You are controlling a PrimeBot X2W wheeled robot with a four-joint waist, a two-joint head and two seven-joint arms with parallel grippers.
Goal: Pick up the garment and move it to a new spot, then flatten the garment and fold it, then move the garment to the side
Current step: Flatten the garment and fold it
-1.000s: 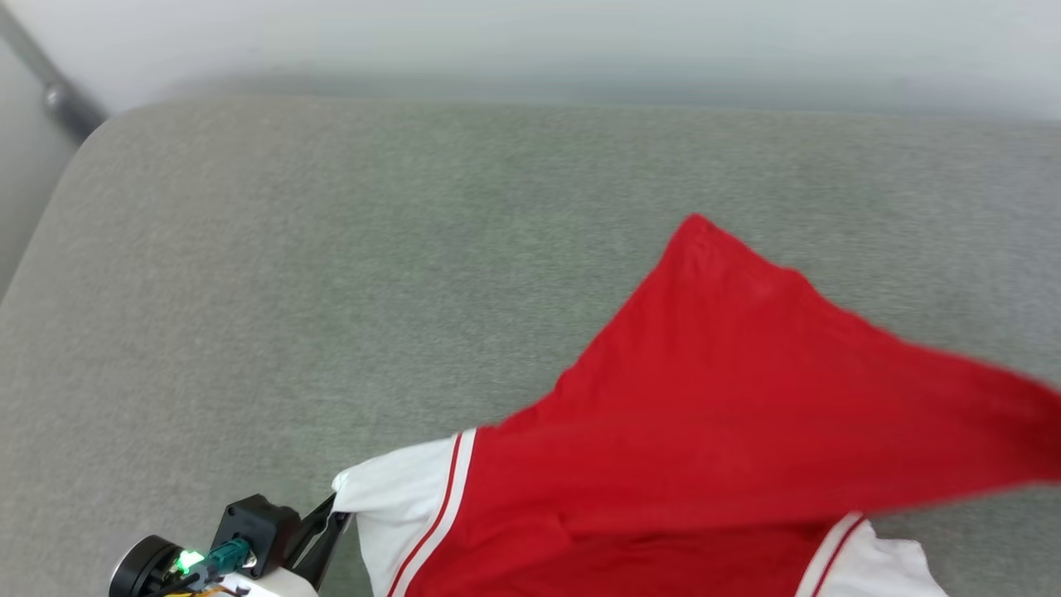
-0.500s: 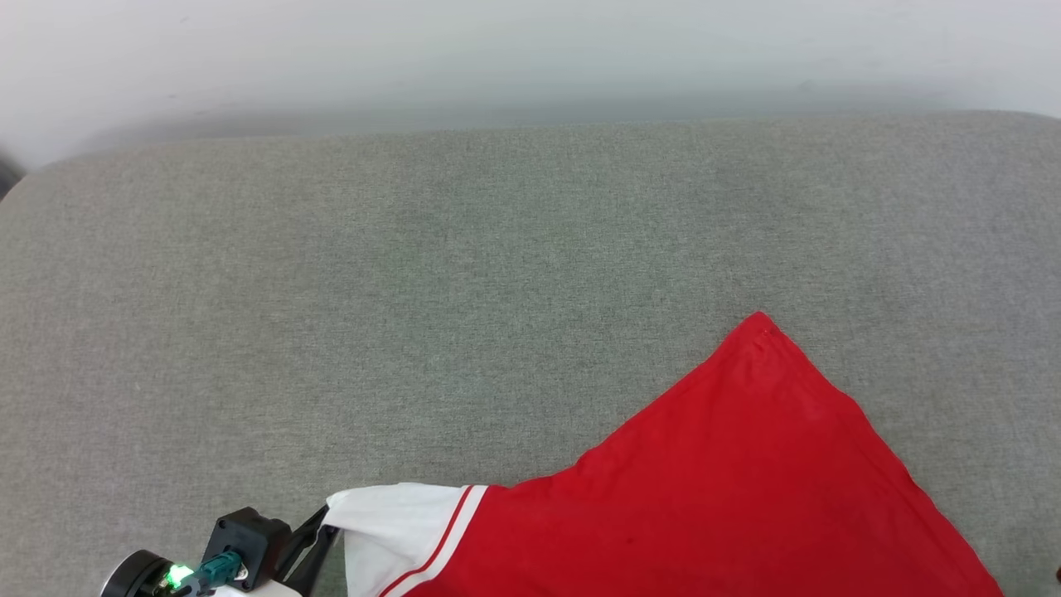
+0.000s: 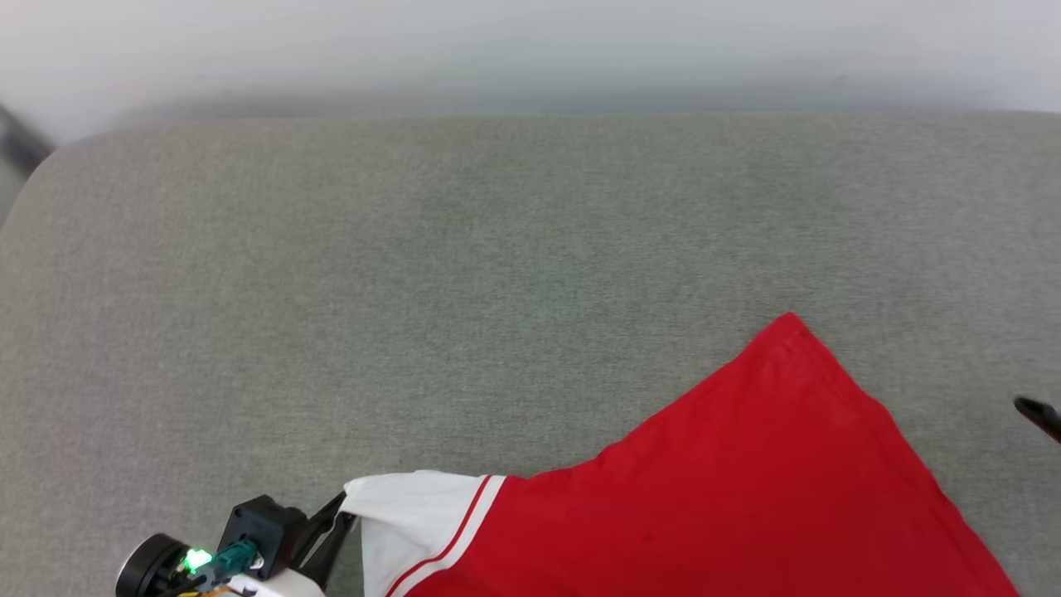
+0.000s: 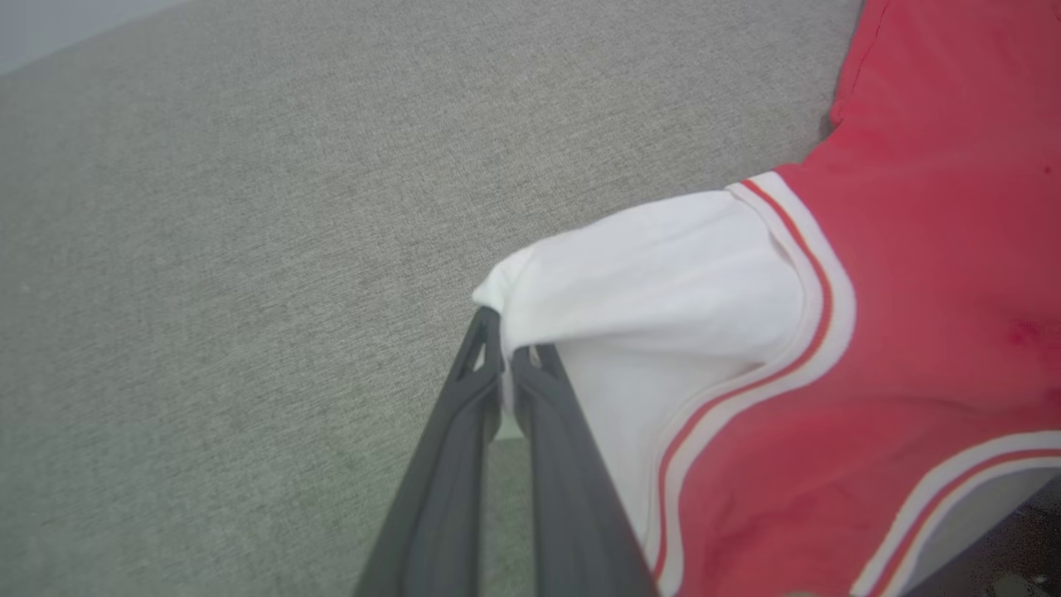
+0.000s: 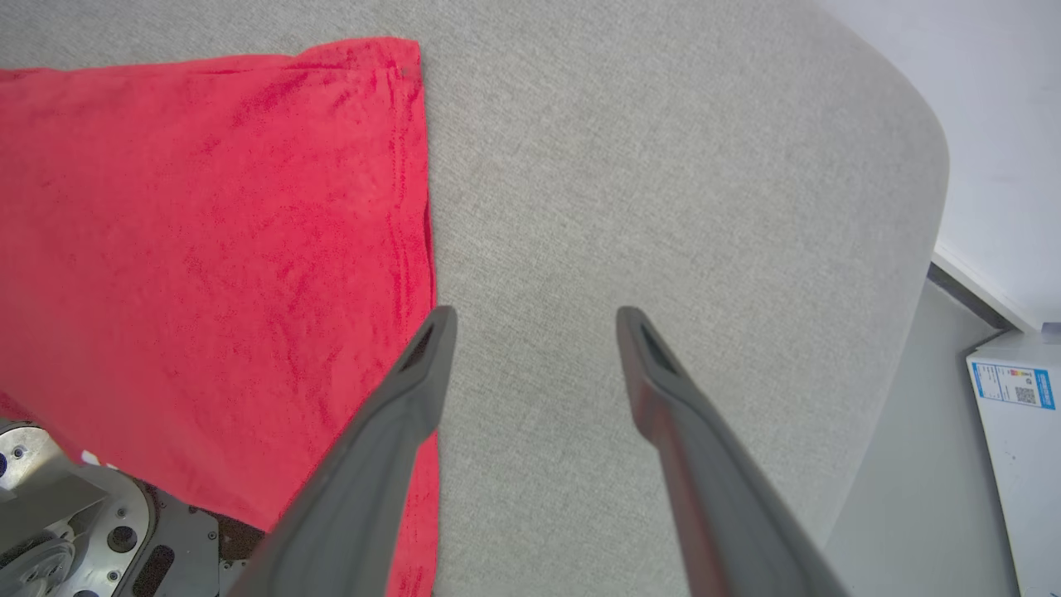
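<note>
Found the garment [image 3: 746, 497] lying on the grey fabric-covered worktop [image 3: 414, 290], toward 5 o'clock in the head view, plain red side up, with one corner pointing to 12 o'clock and the cloth running off the bottom edge. Saw the left gripper [image 3: 338, 521] at 7 o'clock, closed on the edge of the white sleeve [image 3: 414, 514]. Confirmed that pinch in the left wrist view, with the striped seam [image 4: 816, 332] at 3 o'clock from the tips. Saw the right gripper [image 5: 535, 319] spread wide and holding nothing over bare worktop, with one finger beside the garment's straight red edge at 9 o'clock in its own view; could not tell whether touching. Spotted a white labelled box [image 5: 1015, 414] at 4 o'clock there, beyond the worktop's rounded corner.
</note>
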